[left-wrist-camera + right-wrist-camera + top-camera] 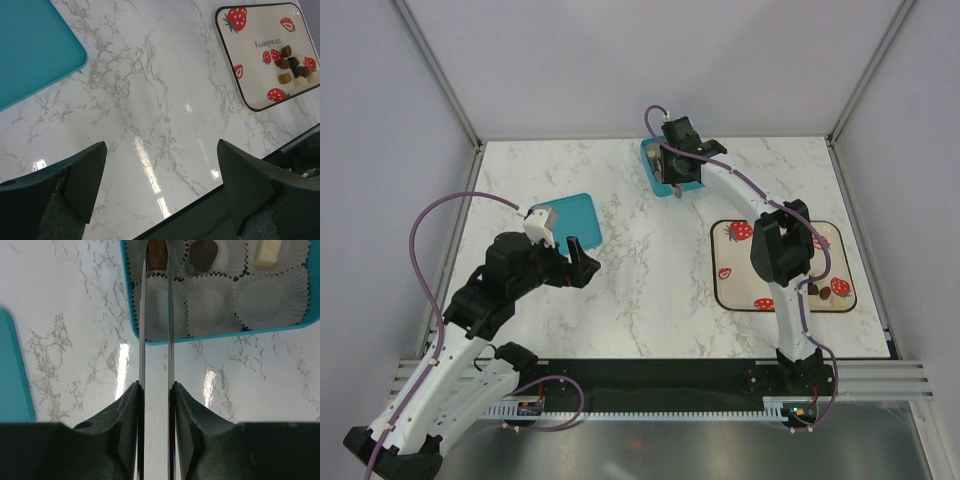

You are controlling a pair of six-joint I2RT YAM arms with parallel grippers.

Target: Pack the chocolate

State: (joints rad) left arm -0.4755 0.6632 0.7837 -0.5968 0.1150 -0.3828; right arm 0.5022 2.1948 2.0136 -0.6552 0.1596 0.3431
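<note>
The teal box (pixel 225 334) holds white paper cups. A dark chocolate (pixel 202 255) and a whitish one (pixel 267 252) lie in its far row. My right gripper (pixel 156 247) reaches over the box (pixel 652 160) on two long thin blades, partly open around a brown chocolate (pixel 156 257) that sits between them over a far-row cup. Several more chocolates (pixel 294 67) lie on the strawberry tray (pixel 260 30), seen also in the top view (pixel 825 290). My left gripper (pixel 161 145) hangs wide open above bare marble near the table's front edge, with nothing between its fingers.
A flat teal lid (pixel 570 220) lies on the marble just beyond the left gripper (pixel 578 262). The strawberry tray (pixel 783 270) sits at the right, under the right arm's elbow. The table's black front edge (pixel 200 205) runs close below the left fingers.
</note>
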